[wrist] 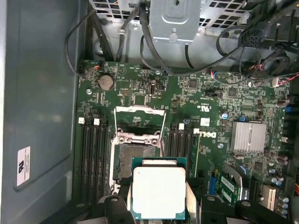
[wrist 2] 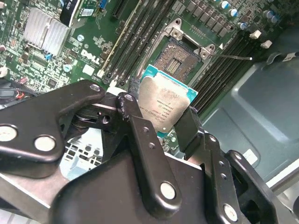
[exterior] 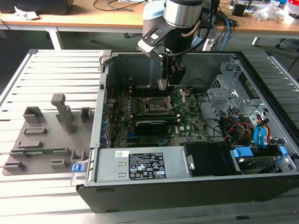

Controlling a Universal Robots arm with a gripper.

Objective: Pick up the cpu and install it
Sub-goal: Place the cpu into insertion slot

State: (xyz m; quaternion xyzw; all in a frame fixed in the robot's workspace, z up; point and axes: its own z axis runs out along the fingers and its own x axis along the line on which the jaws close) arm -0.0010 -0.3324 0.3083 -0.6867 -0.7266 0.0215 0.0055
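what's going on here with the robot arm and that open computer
A robot arm is fitting a processor into an open computer case. Its gripper is clamped on the edges of the processor chip, holding it inside the case just above the motherboard. The socket is open and empty, with its metal frame flipped up. The chip is close to the socket but is not seated in it yet.

Robotics lab or electronics workshop. Signs: industrial robot arm (exterior: 183, 11) over open computer case (exterior: 196, 193) lying on its side, panel off, bare motherboard (exterior: 189, 115) exposed; slatted aluminium desk (exterior: 56, 70); grey slotted parts jig (exterior: 46, 140); wooden desk (exterior: 93, 18) behind, strewn with blue and black cables (exterior: 226, 28).
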